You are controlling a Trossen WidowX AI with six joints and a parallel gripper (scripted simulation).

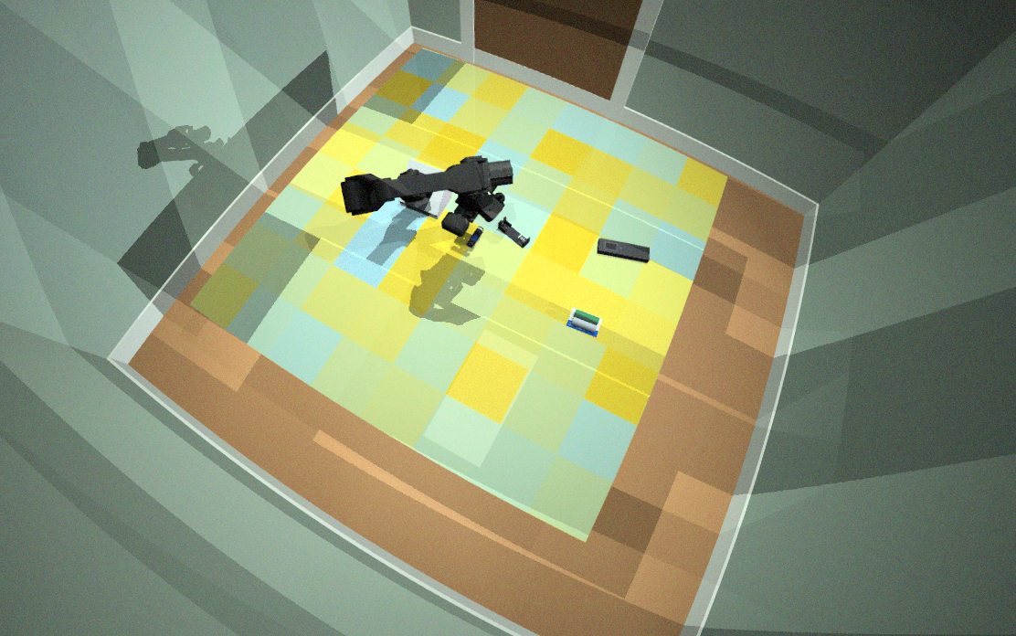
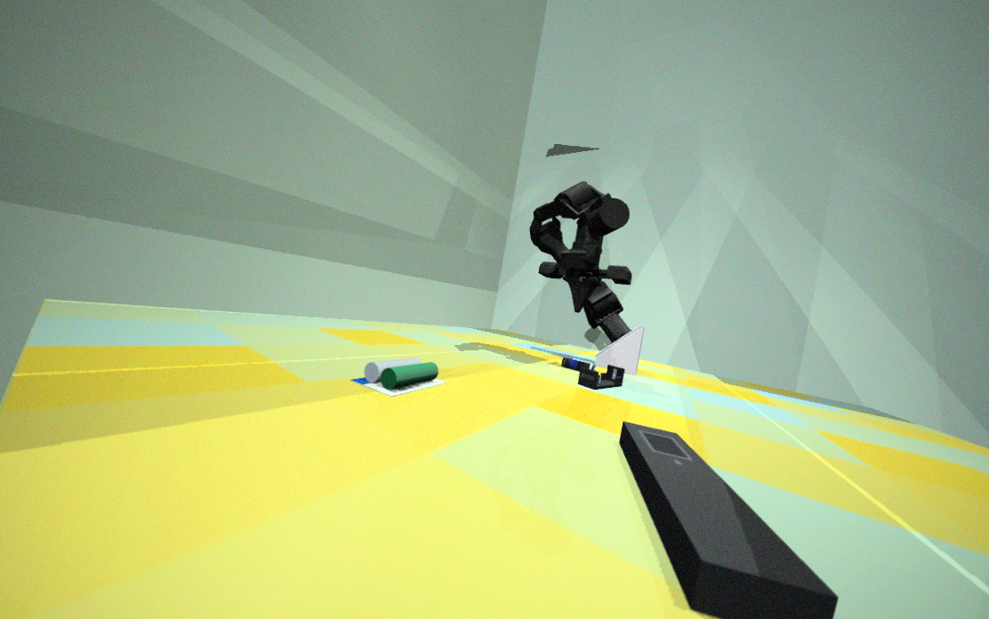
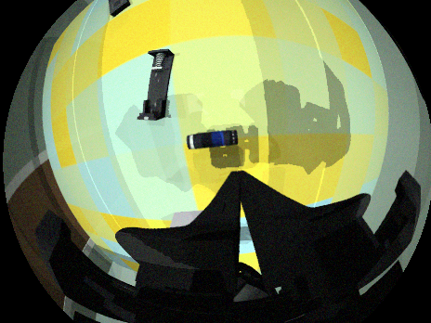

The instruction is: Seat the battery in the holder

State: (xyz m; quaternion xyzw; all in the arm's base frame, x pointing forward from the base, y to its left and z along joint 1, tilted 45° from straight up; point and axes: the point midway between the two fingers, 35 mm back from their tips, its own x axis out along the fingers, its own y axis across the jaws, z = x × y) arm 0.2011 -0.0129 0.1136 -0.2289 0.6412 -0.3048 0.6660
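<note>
battery holder (image 3: 159, 83): black, empty, lying on the tabletop (image 3: 204, 27), left of the battery and apart from it.
battery (image 3: 214, 138): blue and dark with a pale end, lying on its side on the tabletop, outside the holder, beyond the claw tips.
claw (image 3: 241, 184): fingers closed together on nothing, raised above the tabletop.
step in hand: battery loose and unseated; pickup is to be done again.
next move: judged to call for opening the claw, lowering astride the battery's middle, gripping, then lining it up with the holder.
</note>
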